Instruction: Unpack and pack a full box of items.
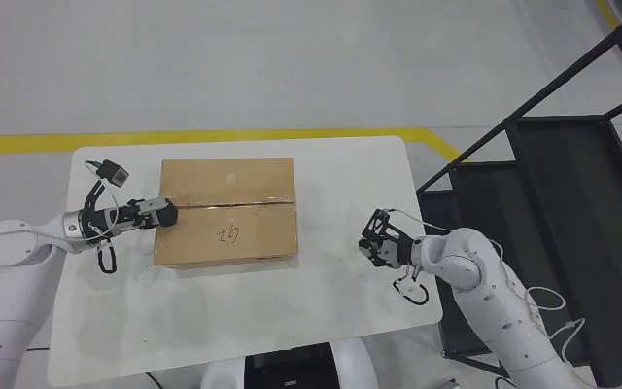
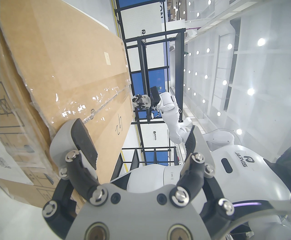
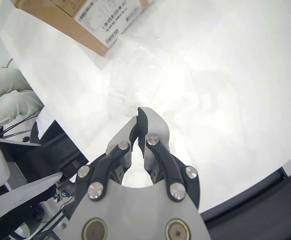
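Top view: closed cardboard box (image 1: 228, 209) lying mid-table (image 1: 321, 301), 2 top flaps meeting along a taped seam (image 1: 233, 203). Left gripper (image 1: 163, 213) set at the seam's left end, right at the box edge. Right gripper (image 1: 377, 243) low over the table, well apart from the box's right side.

Left wrist view: left gripper (image 2: 135, 127) spread wide, 1 pad (image 2: 84, 141) resting on the box top just beside the seam's clear tape, the other finger out in free air. Glossy, wrinkled tape over stiff corrugated board; paper skin torn at the near corner. Probably heavy if full, so not to be lifted by 1 flap. Judged rigid enough to brace against during a pull on the tape.

Right wrist view: right gripper (image 3: 139, 113) closed tight, pinching, as far as can be told, the end of a clear tape strip (image 3: 127, 79) running back toward the box's lower corner (image 3: 59, 18). Looks thin, limp and sticky on 1 face; likely to tear, curl or cling to the pads. Best held near its end with a full-pad pinch and drawn low along its own length, not upward. For the flaps: take hold at the free edge along the seam, away from the weak torn corner.
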